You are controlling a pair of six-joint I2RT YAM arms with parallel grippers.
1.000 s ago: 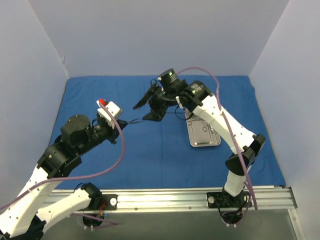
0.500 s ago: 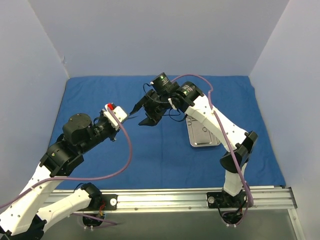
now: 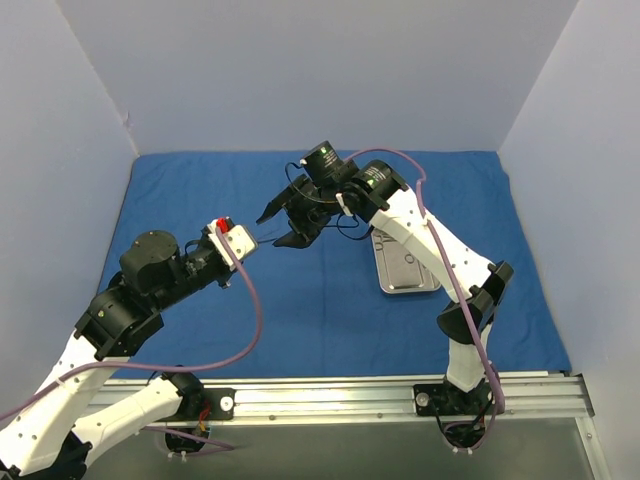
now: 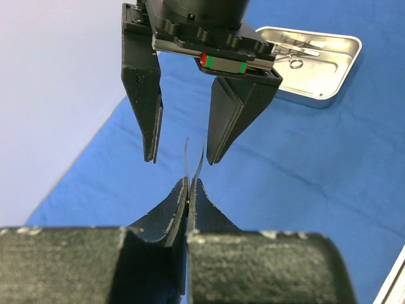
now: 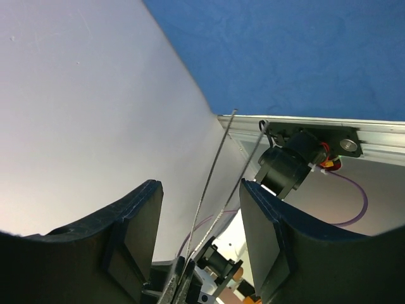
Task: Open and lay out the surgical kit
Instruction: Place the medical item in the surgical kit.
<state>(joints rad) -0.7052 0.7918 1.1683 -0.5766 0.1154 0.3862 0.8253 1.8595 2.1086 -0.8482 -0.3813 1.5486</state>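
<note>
- Walls (image 3: pixel 300 70) of pale grey stand on three sides of the table.
- A silver rail (image 3: pixel 400 396) runs along the near edge, and both arms are bolted to it.
- The deep-blue cloth (image 3: pixel 300 310) lies spread flat over the table top.
- The shiny steel tray (image 3: pixel 405 282) sits on the cloth, to the right of the middle and under the right arm.
- Some thin silver tools with ring handles (image 4: pixel 296 54) lie inside the tray. I cannot tell how many.
- Nothing lies between the two grippers and the tray.
- The left gripper (image 4: pixel 190 190) is squeezed tight on one thin silver tool (image 4: pixel 193 159) and holds it up in the air above the cloth.
- That tool's two thin arms poke out past the left fingertips.
- The right gripper (image 4: pixel 182 158) faces the left one, nose to nose, near the middle of the cloth.
- Its two fingers (image 4: pixel 147 95) are spread wide apart.
- The tips of the held tool reach into the gap between them, but the right fingers are not touching it.
</note>
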